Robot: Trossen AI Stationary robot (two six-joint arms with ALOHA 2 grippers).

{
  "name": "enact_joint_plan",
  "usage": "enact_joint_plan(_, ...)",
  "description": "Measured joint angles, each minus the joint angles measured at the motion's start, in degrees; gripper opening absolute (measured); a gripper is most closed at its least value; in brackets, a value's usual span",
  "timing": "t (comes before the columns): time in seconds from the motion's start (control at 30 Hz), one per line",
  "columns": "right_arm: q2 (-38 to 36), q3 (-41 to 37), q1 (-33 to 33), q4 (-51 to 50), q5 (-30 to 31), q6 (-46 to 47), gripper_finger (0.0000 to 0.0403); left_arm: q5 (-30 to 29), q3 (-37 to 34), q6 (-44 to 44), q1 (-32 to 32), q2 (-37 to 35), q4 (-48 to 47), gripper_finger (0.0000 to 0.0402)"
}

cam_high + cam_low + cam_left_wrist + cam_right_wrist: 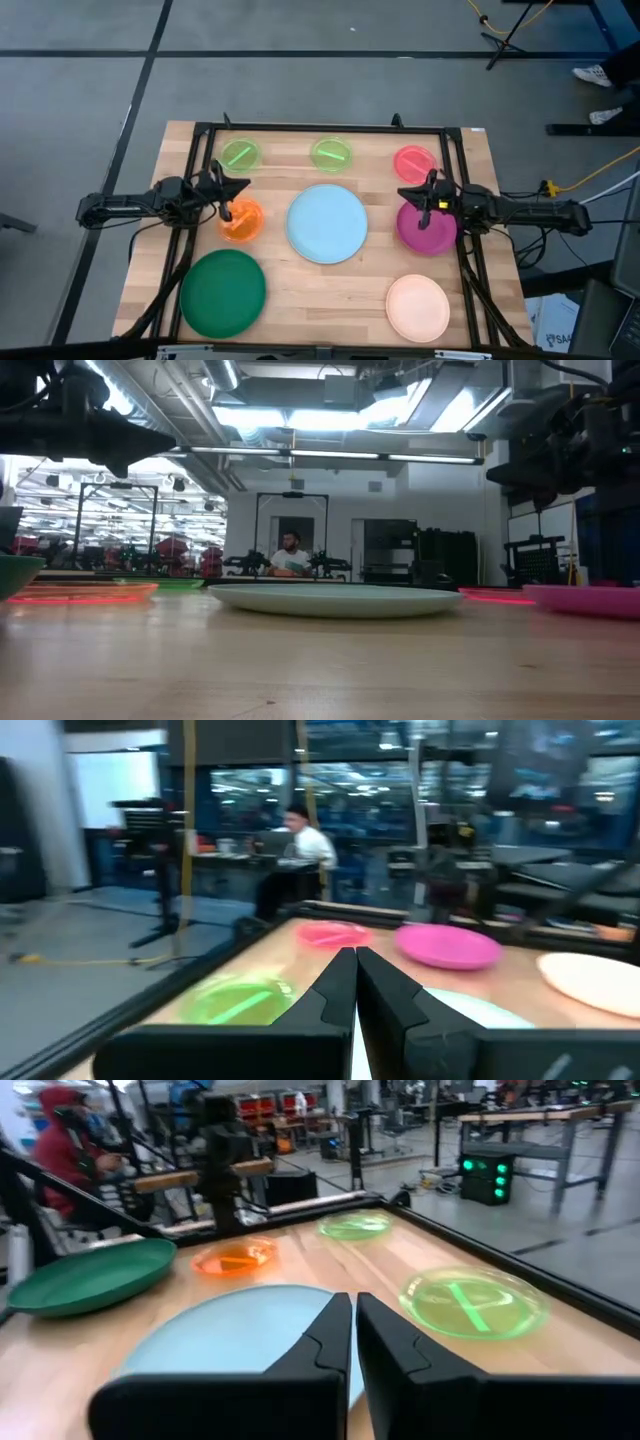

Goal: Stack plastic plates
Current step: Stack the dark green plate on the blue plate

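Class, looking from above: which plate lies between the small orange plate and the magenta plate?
The large light blue plate lies between the orange plate and the magenta plate; the high view shows it.

Bright, even light falls from ceiling strip lights, which glare white in the low view above the light blue plate. Shadows on the tabletop around that plate are faint. Both wrist views are softly blurred, the room beyond the plate smeared. In the low view the tabletop nearest the camera lies out of focus.
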Motion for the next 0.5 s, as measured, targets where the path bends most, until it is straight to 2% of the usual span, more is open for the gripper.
enact_joint_plan(0.07,2.26,0.01,0.00,1.97,1.03,0.01,0.0017,-1.74,0.00,2.37,0.00,0.00,0.00,0.0005)
enact_joint_plan(0.2,8.09,0.37,0.00,9.34,1.10,-0.57,0.0017,-1.06,0.00,4.00,0.02,0.01,0.38,0.0005)
enact_joint_plan(0.5,27.26,7.36,0.00,13.85,0.62,-1.59,0.0017,-0.70,0.00,4.17,0.02,0.00,0.55,0.0005)
